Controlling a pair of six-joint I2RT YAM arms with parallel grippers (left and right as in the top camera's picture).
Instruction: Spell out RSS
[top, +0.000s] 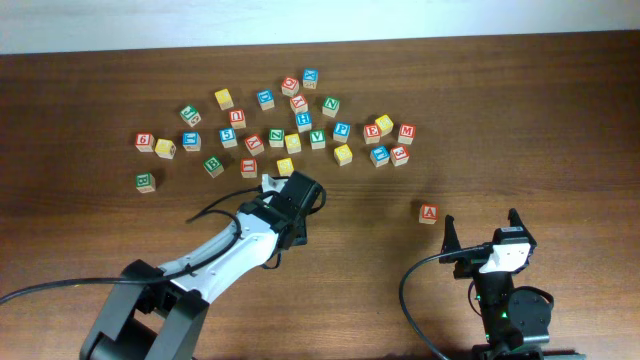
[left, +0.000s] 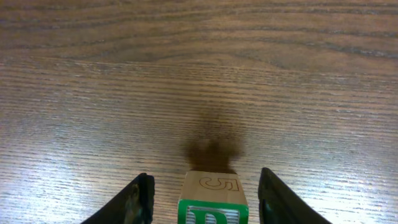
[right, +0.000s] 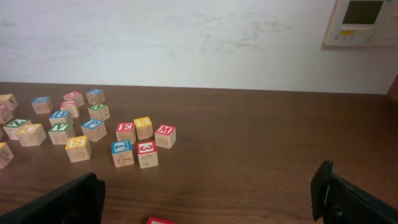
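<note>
While the left arm reaches low across the grainy brown table (left: 199, 74), the left gripper (left: 205, 186) is spread around a small square wooden cube (left: 212, 194), with a gap on each side. Its green face shows a white letter, maybe an R, cut off by the edge; a 5 is pressed into the bare side. The right gripper (top: 480, 221) sits back, spread wide, near a red cube (top: 429, 212). Yellow cubes (top: 293, 143) lie scattered among many others, letters too small to read.

green cube (left: 212, 208): white letter cropped, upright mid-table, between left fingers (left: 140, 199), gaps both sides | yellow cubes (top: 293, 143): scattered toward far edge, S illegible
</note>
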